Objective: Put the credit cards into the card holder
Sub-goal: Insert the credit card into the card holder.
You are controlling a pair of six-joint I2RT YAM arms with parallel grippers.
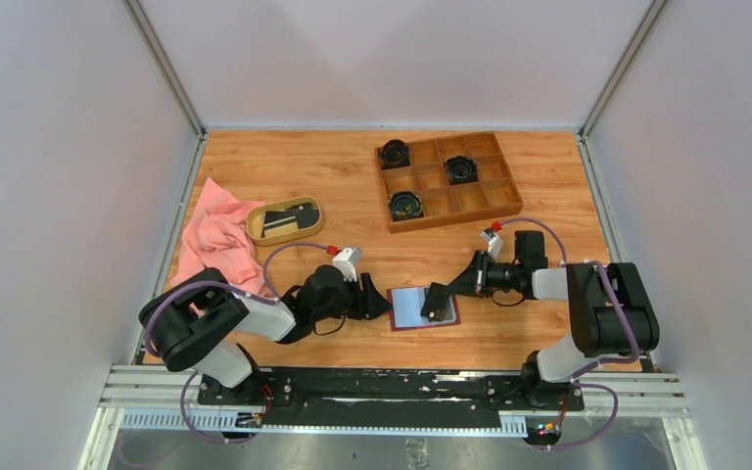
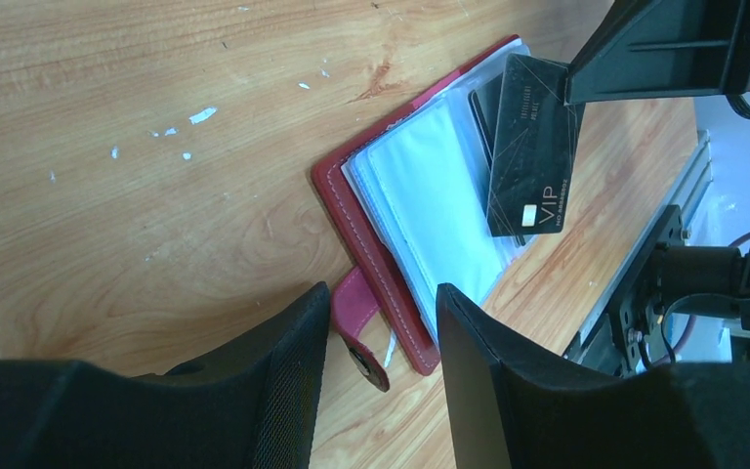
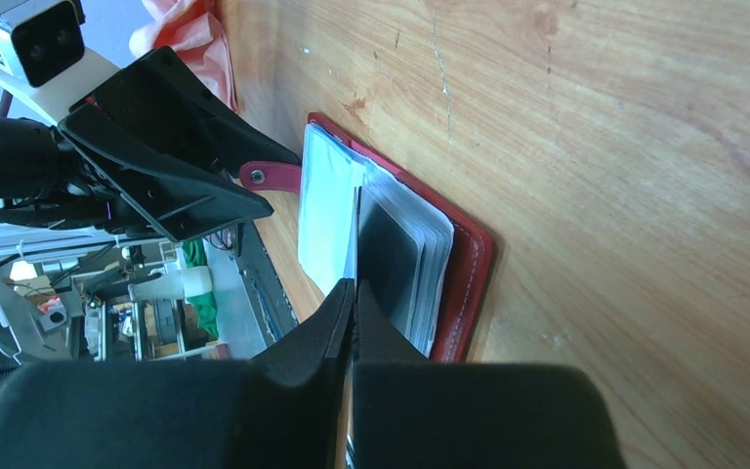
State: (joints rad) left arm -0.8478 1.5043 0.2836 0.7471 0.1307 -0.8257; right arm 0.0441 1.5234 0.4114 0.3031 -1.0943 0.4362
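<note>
The card holder (image 1: pixel 409 307) lies open on the table, dark red leather with clear pockets (image 2: pixel 430 205) facing up. My right gripper (image 1: pixel 438 297) is shut on a black credit card (image 2: pixel 532 156) marked VIP, tilted with its lower end on the right-hand pockets. In the right wrist view the gripper (image 3: pixel 354 288) pinches that card edge-on above the card holder (image 3: pixel 469 264). My left gripper (image 2: pixel 381 303) stands open at the holder's left edge, the snap tab (image 2: pixel 356 327) between its fingers, untouched. More dark credit cards (image 1: pixel 279 220) lie in the oval dish.
A tan oval dish (image 1: pixel 305 207) sits at the left, beside a crumpled pink cloth (image 1: pixel 217 240). A wooden compartment box (image 1: pixel 447 180) with three black round objects stands at the back. White walls close in the table on three sides.
</note>
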